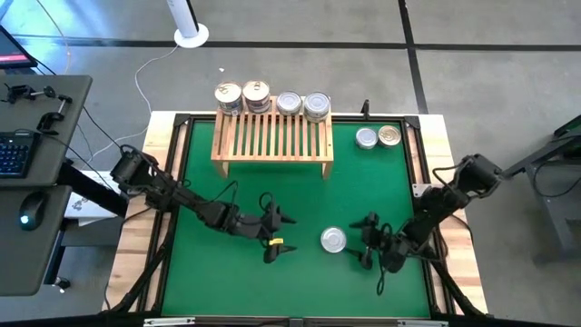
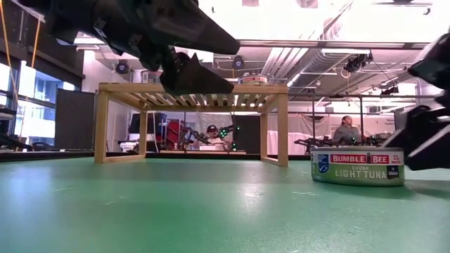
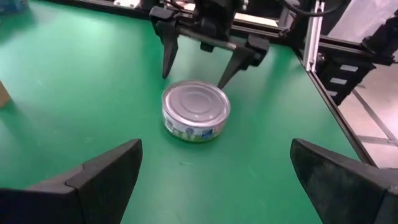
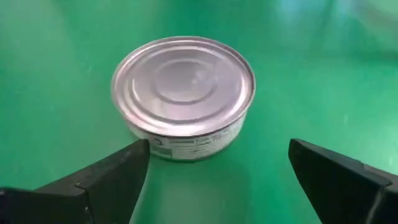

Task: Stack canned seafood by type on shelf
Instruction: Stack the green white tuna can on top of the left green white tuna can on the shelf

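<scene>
A silver tuna tin (image 1: 333, 240) stands flat on the green mat, also in the low view (image 2: 357, 166), the left wrist view (image 3: 196, 111) and the right wrist view (image 4: 183, 94). My right gripper (image 1: 366, 240) is open just right of it, fingers short of the tin. My left gripper (image 1: 276, 231) is open and empty, left of the tin. The light-wood shelf (image 1: 272, 138) stands at the far side, with tins (image 1: 271, 98) stacked in a row along its far edge. Two more tins (image 1: 378, 137) stand on the mat right of the shelf.
The black frame rail (image 1: 419, 173) borders the mat. A desk with a keyboard and mouse (image 1: 18, 163) stands left of the table. People sit in the room beyond (image 2: 346, 131).
</scene>
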Robot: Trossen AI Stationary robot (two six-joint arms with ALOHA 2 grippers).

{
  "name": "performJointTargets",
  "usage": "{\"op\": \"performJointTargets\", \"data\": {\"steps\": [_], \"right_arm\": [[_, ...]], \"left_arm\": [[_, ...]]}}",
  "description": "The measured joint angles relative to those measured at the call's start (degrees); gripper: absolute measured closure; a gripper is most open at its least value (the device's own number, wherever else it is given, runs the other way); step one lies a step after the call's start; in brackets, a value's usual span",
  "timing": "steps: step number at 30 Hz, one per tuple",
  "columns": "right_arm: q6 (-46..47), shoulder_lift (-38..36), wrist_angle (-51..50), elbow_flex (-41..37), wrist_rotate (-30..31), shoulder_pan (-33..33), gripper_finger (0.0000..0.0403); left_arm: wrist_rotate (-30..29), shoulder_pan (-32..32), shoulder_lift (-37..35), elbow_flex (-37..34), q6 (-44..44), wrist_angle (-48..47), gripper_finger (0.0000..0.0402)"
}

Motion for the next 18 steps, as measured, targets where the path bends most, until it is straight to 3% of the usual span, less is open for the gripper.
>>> {"op": "performJointTargets", "data": {"steps": [6,9,13,18], "right_arm": [[-12.09,4.16,12.99,0.02,-7.35,-3.13,0.0019],[-16.86,7.06,20.43,0.04,-7.92,-4.67,0.0019],[-20.25,10.47,27.38,0.07,-9.18,-7.42,0.0019],[-24.05,14.16,33.52,1.02,-16.20,-10.98,0.0020]], "left_arm": [[1.81,0.45,0.00,0.00,0.69,-0.11,0.0005],[2.77,0.79,0.00,0.00,0.85,-0.14,0.0005],[3.00,1.27,1.67,0.02,0.82,-0.12,0.0005],[3.02,1.54,5.97,0.02,0.78,0.32,0.0005]]}}
